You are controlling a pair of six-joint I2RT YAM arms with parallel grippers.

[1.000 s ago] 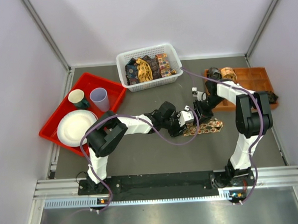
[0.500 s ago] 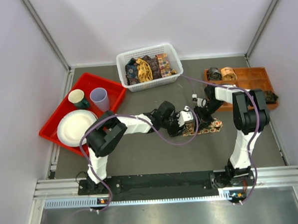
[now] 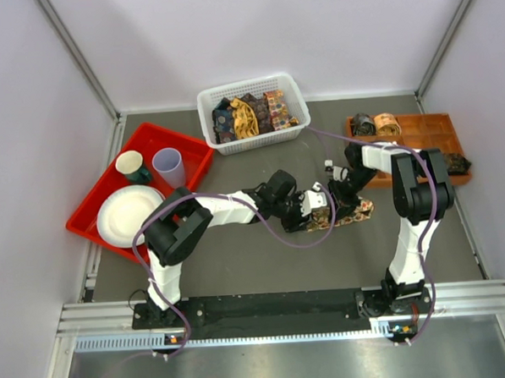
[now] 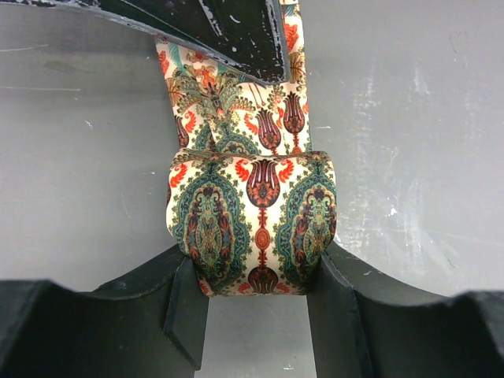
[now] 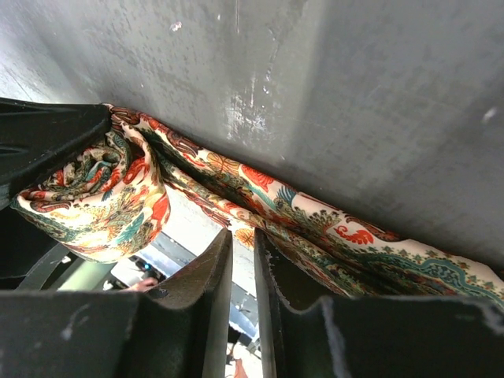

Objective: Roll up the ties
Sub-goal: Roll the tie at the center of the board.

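Note:
One of the ties, cream with teal and orange-red motifs, is partly rolled. My left gripper is shut on the coil, which sits squeezed between both fingers. The unrolled tail runs away over the grey table. In the top view my left gripper and right gripper meet over this tie at mid-table. In the right wrist view my right gripper has its jaws nearly together with a narrow gap. The tail's edge lies at the tips and the coil hangs to the left.
A white basket at the back holds several unrolled ties. An orange tray at the right carries three rolled ties. A red tray at the left holds a plate and two cups.
My right gripper has shifted slightly and its jaws have narrowed. The tie's flat tail has drawn a little leftward. The left gripper keeps its hold on the coil.

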